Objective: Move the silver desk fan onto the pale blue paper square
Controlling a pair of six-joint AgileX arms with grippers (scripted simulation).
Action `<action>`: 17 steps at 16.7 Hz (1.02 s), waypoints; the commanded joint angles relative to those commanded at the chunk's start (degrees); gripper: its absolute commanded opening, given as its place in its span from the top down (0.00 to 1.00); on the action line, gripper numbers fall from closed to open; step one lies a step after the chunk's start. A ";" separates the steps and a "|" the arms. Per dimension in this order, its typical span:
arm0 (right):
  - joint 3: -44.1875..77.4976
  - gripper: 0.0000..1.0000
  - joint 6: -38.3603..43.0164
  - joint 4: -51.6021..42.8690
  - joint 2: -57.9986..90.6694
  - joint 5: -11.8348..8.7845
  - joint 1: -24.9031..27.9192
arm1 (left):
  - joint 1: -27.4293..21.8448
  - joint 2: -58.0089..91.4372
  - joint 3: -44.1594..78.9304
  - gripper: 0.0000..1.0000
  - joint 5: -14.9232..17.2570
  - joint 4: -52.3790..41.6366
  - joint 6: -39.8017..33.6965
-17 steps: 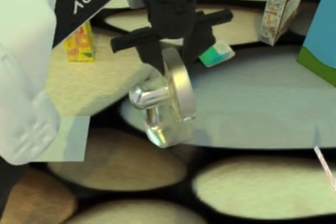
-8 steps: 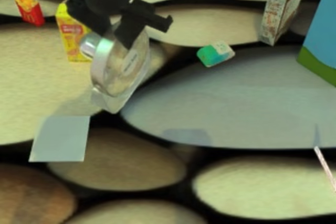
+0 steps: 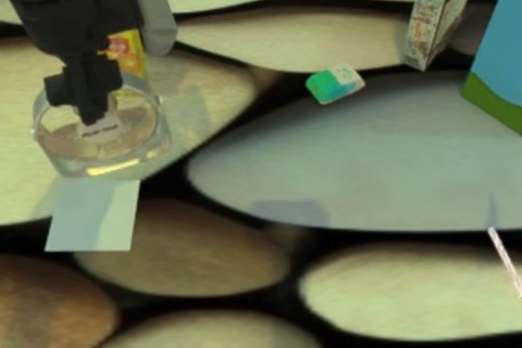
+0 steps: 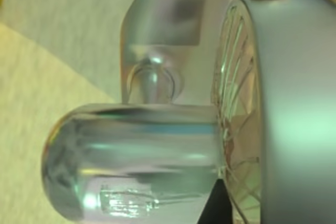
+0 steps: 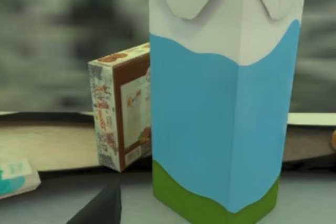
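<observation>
The silver desk fan (image 3: 98,132) hangs at the table's left, its round beige grille face turned up toward the top camera. My left gripper (image 3: 86,107) is shut on it from above. The fan's near rim overlaps the far edge of the pale blue paper square (image 3: 94,216), which lies flat just in front of it. The left wrist view is filled by the fan's chrome hub (image 4: 131,161), silver rim (image 4: 296,129) and squarish base (image 4: 163,19), with one dark fingertip (image 4: 214,209) against the grille. Of my right gripper only one dark fingertip (image 5: 102,208) shows.
A yellow juice carton (image 3: 129,53) stands just behind the fan. A small teal-and-white box (image 3: 334,83) lies mid-table. At the back right stand a brown-and-white box (image 3: 440,6) and a tall blue-and-green carton (image 3: 502,63), which is close before the right wrist camera (image 5: 226,103).
My left arm has carried the fan from the table's middle to the left. It has turned the fan from edge-on to face-up, above the paper's far edge.
</observation>
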 joint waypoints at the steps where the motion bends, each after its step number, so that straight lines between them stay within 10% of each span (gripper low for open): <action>1: 0.00 0.00 0.00 0.00 0.00 0.00 0.00 | 1.16 -1.07 -2.52 1.00 0.04 0.41 4.80; 7: 0.00 0.00 0.00 0.00 0.00 0.00 0.00 | 5.56 -4.50 -12.59 1.00 0.05 1.43 21.24; 17: 0.00 0.00 0.00 0.00 0.00 0.00 0.00 | 5.95 -4.14 -16.49 1.00 0.06 5.71 21.98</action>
